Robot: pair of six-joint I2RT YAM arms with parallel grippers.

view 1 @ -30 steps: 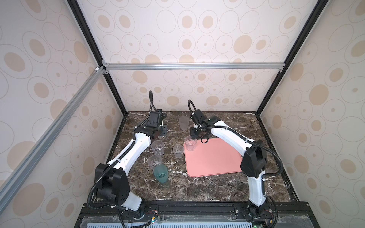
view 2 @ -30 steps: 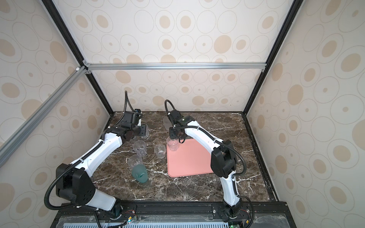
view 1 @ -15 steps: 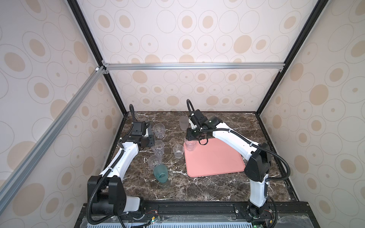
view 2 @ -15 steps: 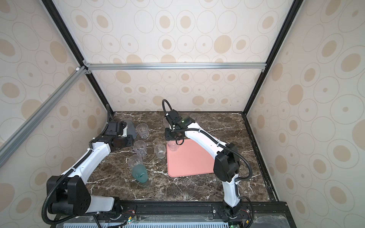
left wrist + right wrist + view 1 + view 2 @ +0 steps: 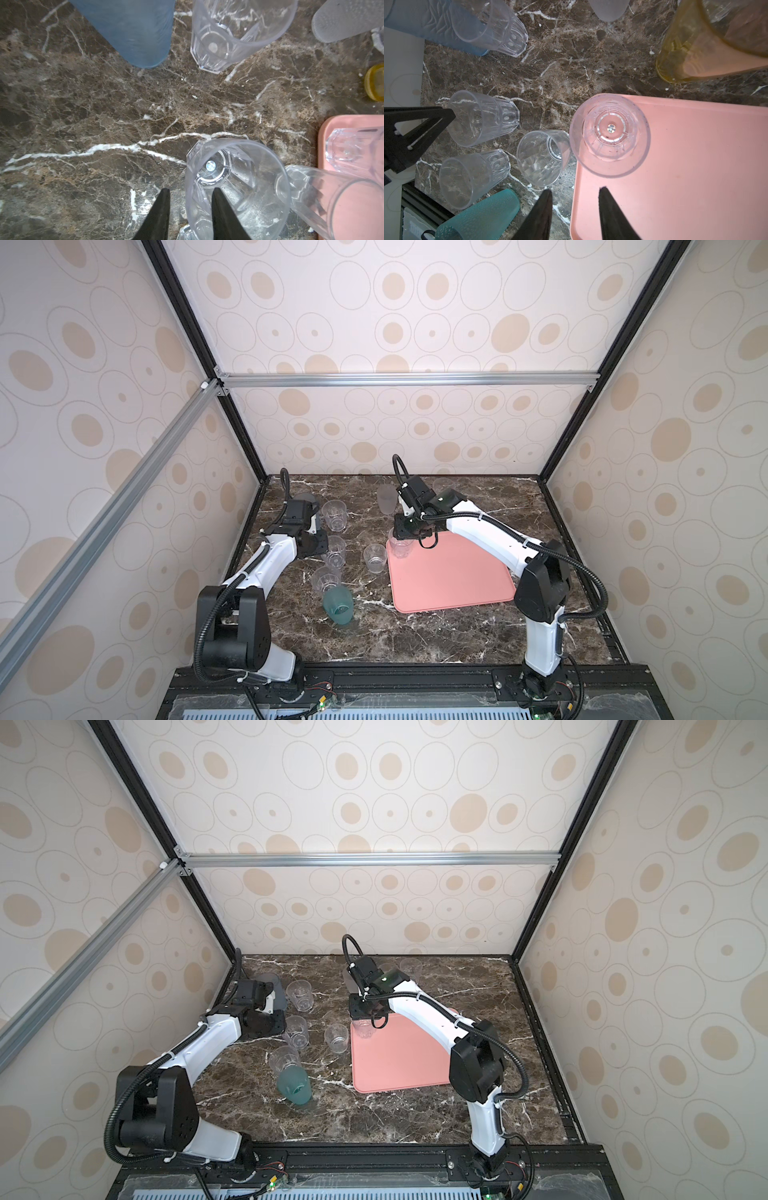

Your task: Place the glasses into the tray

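Low in the left wrist view, the left gripper [image 5: 189,209] straddles, jaws parted, the rim of an upright glass [image 5: 236,187], one finger [image 5: 221,212] inside; the right gripper [image 5: 575,207] hangs open over the edge of the tray [image 5: 695,166].

10 glasses [image 5: 374,558] show: 6 clear tumblers [image 5: 334,514], 1 blue-grey tumbler [image 5: 128,31], 1 teal tumbler [image 5: 338,605], 1 frosted white tumbler [image 5: 385,498], 1 amber tumbler [image 5: 685,52]. 1 salmon-pink tray [image 5: 453,576]. 2 robot arms [image 5: 270,564].
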